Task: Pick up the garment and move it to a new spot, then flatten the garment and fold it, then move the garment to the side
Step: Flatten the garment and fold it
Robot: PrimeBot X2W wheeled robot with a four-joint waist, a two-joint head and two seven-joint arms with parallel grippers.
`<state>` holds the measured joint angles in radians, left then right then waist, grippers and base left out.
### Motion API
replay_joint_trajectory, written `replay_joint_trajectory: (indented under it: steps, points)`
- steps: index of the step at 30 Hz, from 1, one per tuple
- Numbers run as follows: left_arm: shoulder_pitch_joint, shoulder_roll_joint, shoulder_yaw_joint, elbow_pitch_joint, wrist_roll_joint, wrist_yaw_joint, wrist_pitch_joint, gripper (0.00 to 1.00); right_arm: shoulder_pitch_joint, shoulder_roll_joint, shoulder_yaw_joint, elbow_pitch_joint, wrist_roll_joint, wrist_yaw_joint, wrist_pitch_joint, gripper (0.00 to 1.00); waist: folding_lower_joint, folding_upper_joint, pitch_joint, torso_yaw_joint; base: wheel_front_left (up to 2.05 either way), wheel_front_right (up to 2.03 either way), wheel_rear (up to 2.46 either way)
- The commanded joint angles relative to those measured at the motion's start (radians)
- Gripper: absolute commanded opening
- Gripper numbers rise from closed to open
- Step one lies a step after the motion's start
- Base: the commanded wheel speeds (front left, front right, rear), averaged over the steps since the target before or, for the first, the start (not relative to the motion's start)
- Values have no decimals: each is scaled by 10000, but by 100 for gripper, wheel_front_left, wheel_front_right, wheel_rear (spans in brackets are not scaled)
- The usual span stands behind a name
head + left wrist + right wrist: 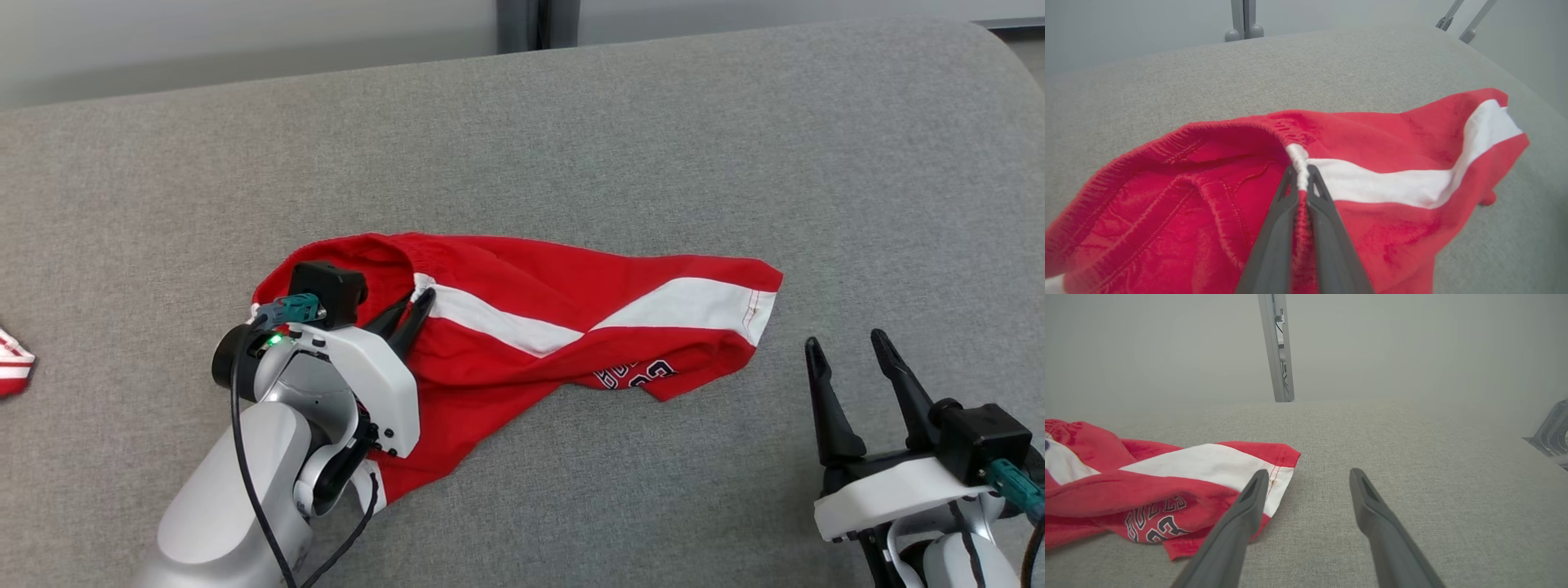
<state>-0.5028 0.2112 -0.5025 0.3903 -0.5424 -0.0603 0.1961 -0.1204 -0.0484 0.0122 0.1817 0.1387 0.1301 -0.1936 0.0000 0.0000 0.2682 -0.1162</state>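
- My left pincer (414, 313) is pinched narrow on the garment (522, 327). The gathered waistband (1299, 159) sits between its two fingers, right where the white stripe (498, 317) meets the waist.
- The garment, a pair of red shorts, lies rumpled on the grey surface (653, 147), with its waist end under my left arm and its leg hem pointing toward my right arm.
- My right pincer (849, 343) stands wide and holds nothing. It is near the garment's leg hem and, as far as I can tell, not touching the cloth.
- The step in hand, I judge, is the pick-up. My bite looks thin, only the edge of the waistband, so I should rise slowly and straight up to keep the cloth from slipping out.
- I would lift until the leg end hangs free of the surface rather than dragging and bunching.
- Taking the hem corner with the right pincer would share the weight and let the garment hang flatter.
- For the new spot I would choose bare surface beyond the garment's far edge, staying well away from the striped scrap of cloth (12, 367) that lies off the waist side.
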Motion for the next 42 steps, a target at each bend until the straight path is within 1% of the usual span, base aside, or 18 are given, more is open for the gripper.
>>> replay_joint_trajectory:
  steps: [1, 9, 17, 24, 25, 26, 27, 28, 29, 36, 42]
  points:
    - [-157, 87, -13, -112, 70, 50, -36, 0, -215, -51, 91, 107, 55, 10, 73, 100, 0, 0, 36, 85, 0, 0, 0]
    - [-68, 85, -159, -575, 158, 95, -153, 0, -730, -173, 478, 798, 301, 9, 260, 100, 0, 0, 225, 448, 0, 0, 0]
    - [-33, 45, -312, -873, 229, 93, -316, 0, -1445, -443, 575, 1955, 747, 7, 311, 100, 0, 0, 503, 844, 0, 0, 0]
    - [-68, 61, -376, -983, 293, 164, -471, 0, -1914, -635, 1152, 2602, 1387, 6, 424, 100, 0, 0, 737, 974, 0, 0, 0]
    - [-64, 76, -375, -984, 296, 166, -503, 0, -1970, -686, 1202, 2656, 1444, 6, 420, 93, 0, 0, 757, 974, 0, 0, 0]
    - [-60, 88, -373, -991, 298, 174, -512, 0, -2009, -704, 1316, 2703, 1579, 6, 454, 56, 0, 0, 776, 971, 0, 0, 0]
    - [-58, 100, -367, -1003, 301, 194, -546, 0, -2040, -746, 1383, 2724, 1636, 6, 432, 42, 0, 0, 795, 964, 0, 0, 0]
    - [-59, 110, -361, -1014, 304, 201, -566, 0, -2057, -780, 1450, 2734, 1726, 6, 404, 31, 0, 0, 810, 958, 0, 0, 0]
    - [-60, 125, -355, -1017, 302, 216, -593, 0, -2074, -785, 1499, 2762, 1813, 6, 387, 0, 0, 0, 821, 950, 0, 0, 0]
    - [-13, 188, -198, -1216, 367, 343, -1117, 0, -2153, -954, 1632, 2500, 2149, 6, 111, 0, 0, 0, 755, 866, 0, 0, 0]
    - [38, 370, 166, -1830, 445, 553, -1939, 0, -2280, -1178, 1615, 1494, 2293, 6, 9, 0, 0, 0, 419, 792, 0, 0, 0]
